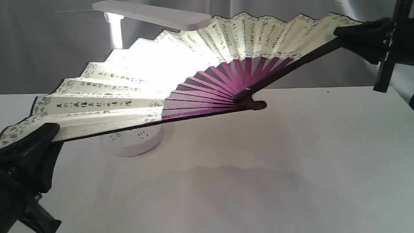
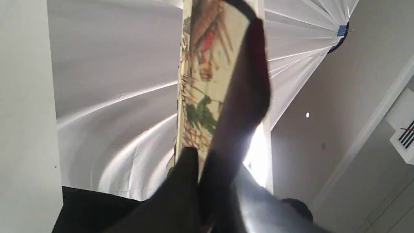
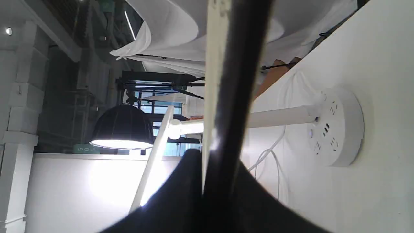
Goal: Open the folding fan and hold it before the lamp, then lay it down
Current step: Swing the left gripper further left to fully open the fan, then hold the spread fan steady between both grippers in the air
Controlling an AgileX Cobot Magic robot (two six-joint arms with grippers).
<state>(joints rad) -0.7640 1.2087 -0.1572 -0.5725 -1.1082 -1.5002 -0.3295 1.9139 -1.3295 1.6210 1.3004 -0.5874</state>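
Observation:
The folding fan is spread wide and held in the air in front of the lamp, whose light glows through the cream leaf. Its maroon ribs meet at the pivot, high above the table. My left gripper is shut on the fan's left guard at the lower left. My right gripper is shut on the right guard at the upper right. In the left wrist view the fan stands edge-on between the black fingers. The right wrist view shows the dark guard clamped, with the lamp behind.
The lamp's round base stands on the white table under the fan's left half. A white cord trails from the base. Grey curtain hangs behind the table.

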